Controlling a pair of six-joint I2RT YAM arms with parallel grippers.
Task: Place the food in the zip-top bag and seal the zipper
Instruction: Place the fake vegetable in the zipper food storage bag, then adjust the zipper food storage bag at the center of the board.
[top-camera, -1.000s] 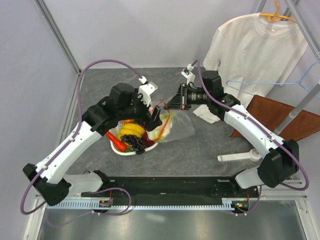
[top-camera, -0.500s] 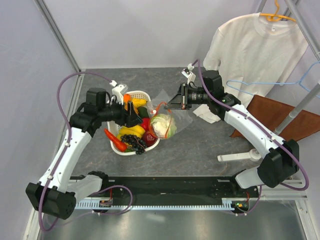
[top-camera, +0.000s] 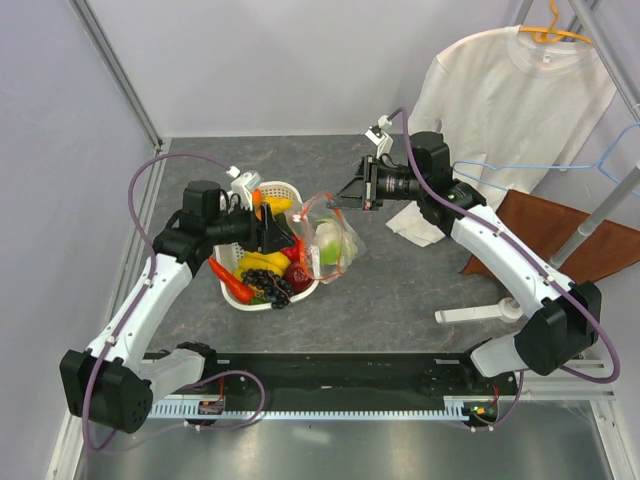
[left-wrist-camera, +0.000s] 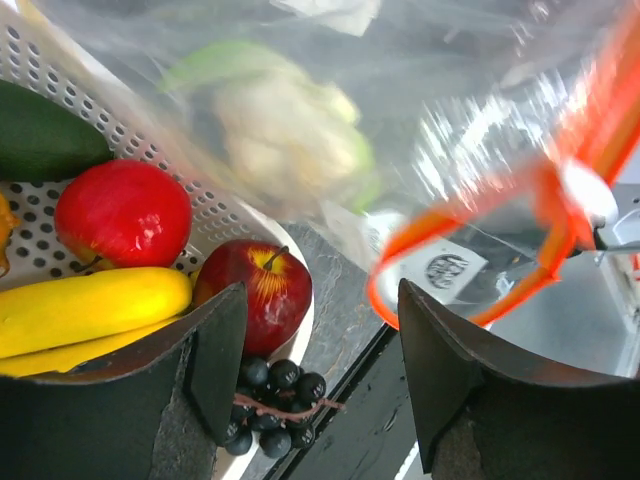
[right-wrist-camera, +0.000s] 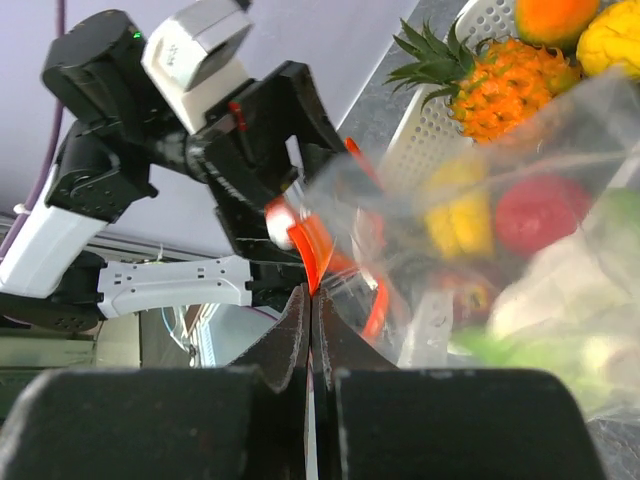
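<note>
The clear zip-top bag (top-camera: 345, 250) hangs off the table from my right gripper (top-camera: 345, 195). That gripper is shut on the red-orange zipper strip (right-wrist-camera: 312, 255) next to its small white end piece (right-wrist-camera: 280, 222). A white cauliflower with green leaves (top-camera: 325, 243) sits inside the bag and shows through it in the left wrist view (left-wrist-camera: 285, 130). My left gripper (top-camera: 272, 230) is open and empty (left-wrist-camera: 320, 300), hovering over the white mesh basket (top-camera: 283, 187) just left of the bag's mouth. The basket holds a red apple (left-wrist-camera: 255, 290), a red round fruit (left-wrist-camera: 120, 210), a banana (left-wrist-camera: 90, 305), dark grapes (left-wrist-camera: 270, 385) and a red chili (top-camera: 232, 283).
A white T-shirt (top-camera: 510, 90) hangs on a hanger at the back right, with a blue hanger (top-camera: 600, 165) and a brown board (top-camera: 560, 230) beside it. A white cloth (top-camera: 415, 228) lies under the right arm. A white stand foot (top-camera: 480, 313) lies at the front right.
My left gripper pulled back from the bag's mouth to over the basket, leaving the cauliflower in the bag. My right gripper then lifted the bag by its strip so it hangs.
</note>
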